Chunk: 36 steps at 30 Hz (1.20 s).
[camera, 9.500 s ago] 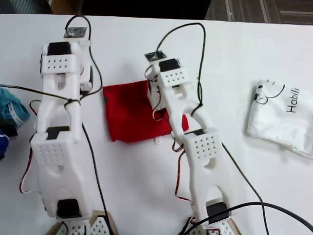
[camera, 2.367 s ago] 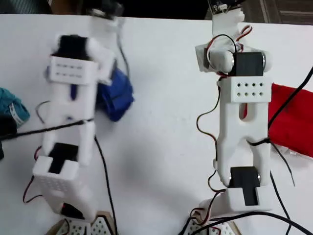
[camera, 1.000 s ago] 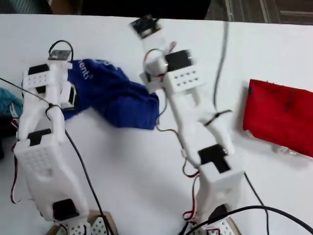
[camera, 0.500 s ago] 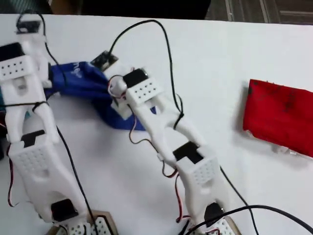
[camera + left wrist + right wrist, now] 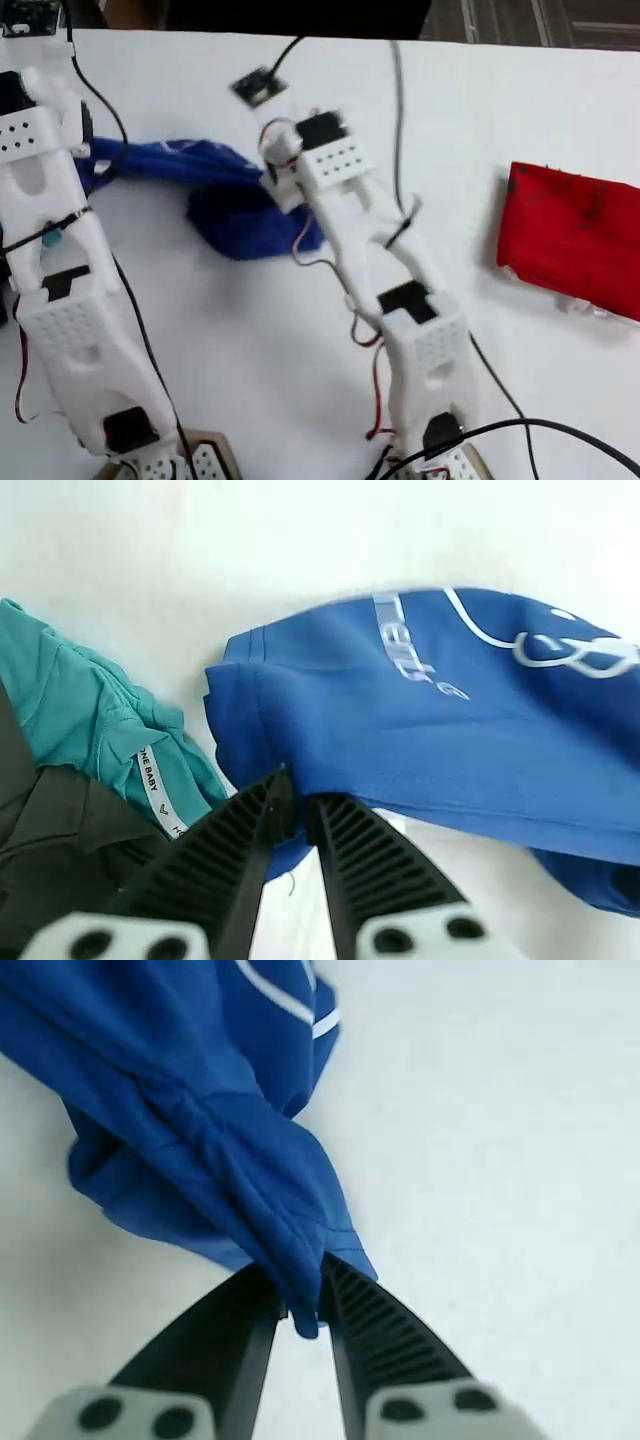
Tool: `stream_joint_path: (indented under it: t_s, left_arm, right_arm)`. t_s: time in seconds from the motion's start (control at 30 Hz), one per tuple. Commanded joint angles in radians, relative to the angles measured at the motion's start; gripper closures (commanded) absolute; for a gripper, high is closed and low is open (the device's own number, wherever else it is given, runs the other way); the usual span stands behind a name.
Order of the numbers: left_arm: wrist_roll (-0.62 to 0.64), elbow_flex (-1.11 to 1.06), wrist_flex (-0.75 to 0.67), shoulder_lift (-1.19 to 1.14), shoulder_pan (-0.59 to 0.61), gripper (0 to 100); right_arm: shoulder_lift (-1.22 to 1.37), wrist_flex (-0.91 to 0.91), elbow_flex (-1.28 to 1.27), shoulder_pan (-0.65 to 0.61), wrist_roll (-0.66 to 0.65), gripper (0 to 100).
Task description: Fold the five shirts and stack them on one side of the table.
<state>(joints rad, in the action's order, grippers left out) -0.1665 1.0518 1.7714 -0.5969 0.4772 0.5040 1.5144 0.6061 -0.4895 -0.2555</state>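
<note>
As left jaws and right jaws pull apart, each clamped on the blue shirt, it stretches wider than before; flattening for fold begins.

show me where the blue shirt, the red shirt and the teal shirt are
blue shirt (image 5: 240, 215), high view, on the bunched lower fold
red shirt (image 5: 575, 235), high view, middle of the folded panel
teal shirt (image 5: 85, 705), left wrist view, on the crumpled fabric
</note>
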Motion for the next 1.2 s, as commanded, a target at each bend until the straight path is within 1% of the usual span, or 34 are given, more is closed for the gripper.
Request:
stream_joint_path:
  t_s: [0.0, 0.13, 0.23, 0.43, 0.5, 0.57, 0.6, 0.67, 0.83, 0.9, 0.93, 1.0, 1.1, 1.17]
  left_arm:
    - [0.009, 0.025, 0.017, 0.112, 0.025, 98]
    - [0.009, -0.081, 0.017, 0.304, 0.02, 98]
    - [0.009, -0.211, 0.015, 0.462, 0.015, 98]
    - [0.003, -0.513, 0.014, 0.761, -0.041, 98]
    - [0.003, -0.605, 0.014, 0.836, -0.069, 98]
    - [0.002, -0.716, -0.002, 0.888, -0.097, 98]
    - [0.002, -0.776, -0.021, 0.899, -0.104, 98]
    - [0.002, -0.906, -0.104, 0.901, -0.103, 98]
    - [-0.002, -1.198, -0.425, 0.859, -0.101, 98]
    - [-0.032, -1.265, -0.522, 0.835, -0.092, 98]
    - [-0.051, -1.288, -0.559, 0.819, -0.086, 98]
    - [-0.081, -1.316, -0.6, 0.781, -0.071, 98]
    - [-0.112, -1.319, -0.603, 0.715, -0.046, 97]
    - [-0.118, -1.319, -0.605, 0.677, -0.025, 95]
  right_arm:
    - [-0.194, 0.064, 0.035, 0.05, 0.002, 97.7]
    - [-0.367, 0.14, 0.035, 0.035, 0.002, 97.7]
    - [-0.47, 0.165, 0.014, 0.024, 0.002, 97.7]
    - [-0.664, 0.171, -0.135, 0.007, -0.005, 97.7]
    - [-0.74, 0.171, -0.204, -0.002, -0.041, 97.7]
    - [-0.802, 0.17, -0.301, -0.041, -0.084, 97.7]
    - [-0.823, 0.162, -0.362, -0.058, -0.107, 97.7]
    - [-0.837, 0.116, -0.494, -0.081, -0.153, 97.7]
    - [-0.834, -0.108, -0.792, -0.082, -0.213, 97.4]
    - [-0.834, -0.176, -0.858, -0.082, -0.219, 96.9]
    - [-0.834, -0.186, -0.878, -0.084, -0.219, 95.1]
    - [-0.843, -0.171, -0.895, -0.088, -0.218, 88.5]
    - [-0.868, -0.085, -0.865, -0.071, -0.226, 77.1]
    - [-0.915, -0.062, -0.856, -0.039, -0.227, 74.8]
